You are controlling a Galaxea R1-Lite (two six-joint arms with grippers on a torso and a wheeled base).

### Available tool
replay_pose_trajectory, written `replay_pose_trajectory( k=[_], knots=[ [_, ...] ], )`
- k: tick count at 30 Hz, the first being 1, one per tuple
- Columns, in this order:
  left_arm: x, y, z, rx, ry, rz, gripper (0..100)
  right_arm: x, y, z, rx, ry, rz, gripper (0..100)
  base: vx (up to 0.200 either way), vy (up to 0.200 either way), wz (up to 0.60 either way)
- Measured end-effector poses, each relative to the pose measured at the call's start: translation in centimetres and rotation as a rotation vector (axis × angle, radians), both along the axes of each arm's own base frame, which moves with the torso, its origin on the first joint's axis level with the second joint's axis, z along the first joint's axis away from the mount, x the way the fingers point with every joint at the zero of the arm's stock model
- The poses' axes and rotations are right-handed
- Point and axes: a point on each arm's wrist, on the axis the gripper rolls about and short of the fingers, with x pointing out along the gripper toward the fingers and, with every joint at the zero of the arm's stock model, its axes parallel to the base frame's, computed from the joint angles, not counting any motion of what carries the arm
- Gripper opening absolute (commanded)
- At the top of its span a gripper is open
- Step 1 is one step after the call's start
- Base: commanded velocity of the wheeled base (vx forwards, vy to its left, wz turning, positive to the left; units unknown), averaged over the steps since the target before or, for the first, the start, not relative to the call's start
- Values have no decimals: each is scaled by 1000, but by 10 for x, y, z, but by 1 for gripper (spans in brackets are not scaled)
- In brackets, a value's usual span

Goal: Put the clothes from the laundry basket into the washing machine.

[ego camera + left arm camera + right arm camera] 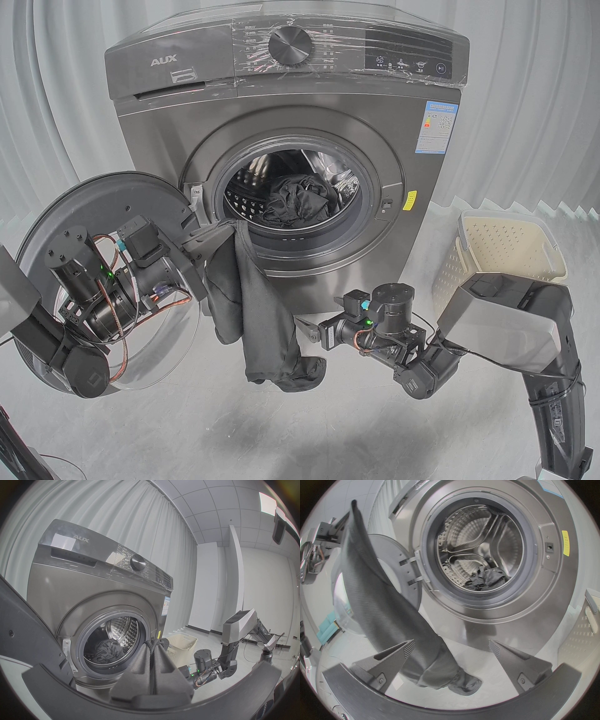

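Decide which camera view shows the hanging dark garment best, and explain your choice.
Head view: the garment hangs in full from the left claw down to its bunched end. The right wrist view shows most of it, partly behind the right claw. The left wrist view shows a pinched tuft.

In the head view the washer (284, 112) fills the upper centre. Its door (94, 206) stands open at the left of the frame, and a heap of clothes (300, 200) lies in the drum. A garment (259, 312) hangs from the left gripper (219, 234) at the lower left of the drum's mouth, down to mid-frame. The right gripper (305, 328) is just right of its lower part, and the basket (506, 244) stands at the right, beside the washer.
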Motion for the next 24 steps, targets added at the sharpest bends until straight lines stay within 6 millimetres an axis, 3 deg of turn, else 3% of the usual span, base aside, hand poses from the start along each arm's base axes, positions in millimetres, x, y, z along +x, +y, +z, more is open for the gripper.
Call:
replay_pose_trajectory(
  k=[7, 18, 24],
  knots=[
    [-1, -2, 0, -1, -2, -6, 0, 10, 14, -12, 1, -15, -29, 100, 0, 0, 0],
    [0, 0, 1, -1, -2, 0, 0, -22, 45, -26, 1, -3, 94, 100, 0, 0, 0],
    [0, 0, 0, -1, 0, 0, 0, -26, 50, -26, 30, -20, 166, 100, 0, 0, 0]
  ],
)
